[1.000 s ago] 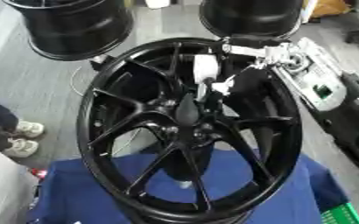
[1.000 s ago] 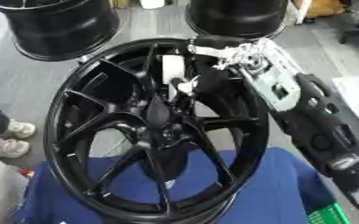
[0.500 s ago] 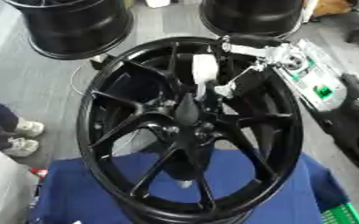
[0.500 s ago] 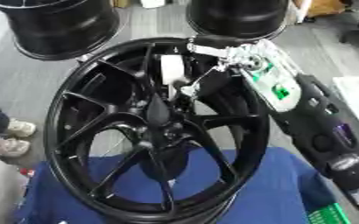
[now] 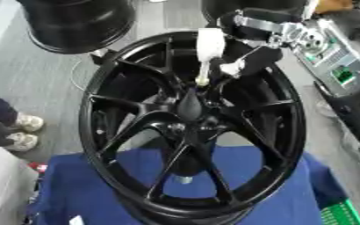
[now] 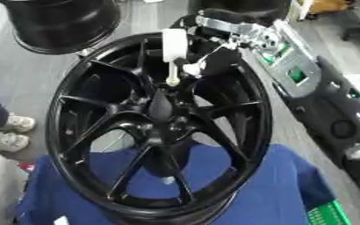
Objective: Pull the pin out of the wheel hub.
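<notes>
My right hand [image 5: 241, 52] comes in from the top right, over the far rim of the wheel [image 5: 191, 127]. My fingers [image 5: 233, 67] are curled and clamped on the pin [image 5: 208, 48]. The pin is white, with a fat top and a thin stem that points down. Its tip hangs just above the hub [image 5: 189, 107], the dark pointed middle of the wheel, and I cannot tell if it still touches. The wheel is black with many thin spokes and lies tilted on a blue cloth [image 5: 75, 189] that covers the surface. Through the gaps between the spokes I see the blue cloth and some grey floor. Two more black wheels [image 5: 79, 19] sit on the floor past the far edge. A green crate [image 5: 336, 214] peeks in at the near right corner.
</notes>
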